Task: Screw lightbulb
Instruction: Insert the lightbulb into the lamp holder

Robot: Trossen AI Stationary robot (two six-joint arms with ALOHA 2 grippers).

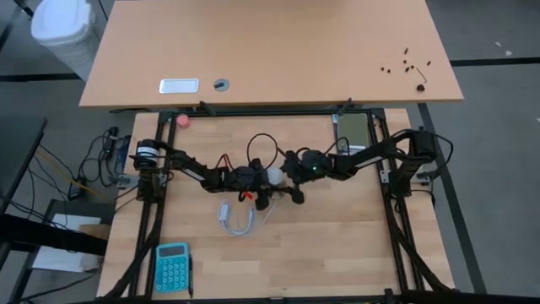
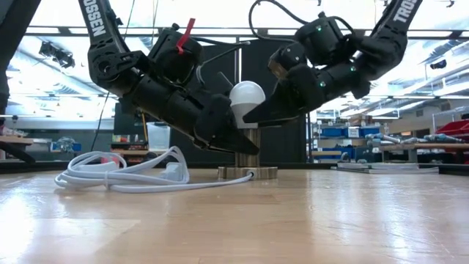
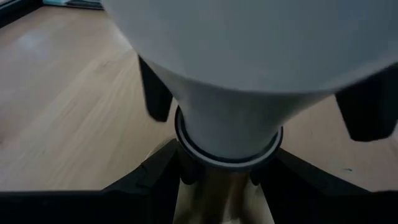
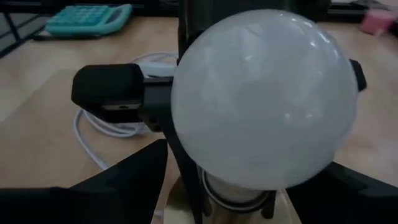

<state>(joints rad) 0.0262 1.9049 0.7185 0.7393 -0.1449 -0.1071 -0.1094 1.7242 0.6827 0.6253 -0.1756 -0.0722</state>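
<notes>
Low view: lightbulb (image 2: 247, 94) stands upright in the socket (image 2: 247, 155) at mid-counter.
Left tool (image 2: 236, 144): left of the socket, clamped on its stem below the bulb.
Right tool (image 2: 253, 116): right of the socket, fingers spread around the globe.
Technique: steady the socket; turn the globe gently, axis vertical.
Bulb look: white, frosted, round.

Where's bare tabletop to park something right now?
Free: the near right stretch of the light wooden table, right of the teal calculator and coiled white cord. Also the far strip right of the small pink ball. Crowded: the middle, where the left gripper and right gripper flank the white frosted lightbulb.
</notes>
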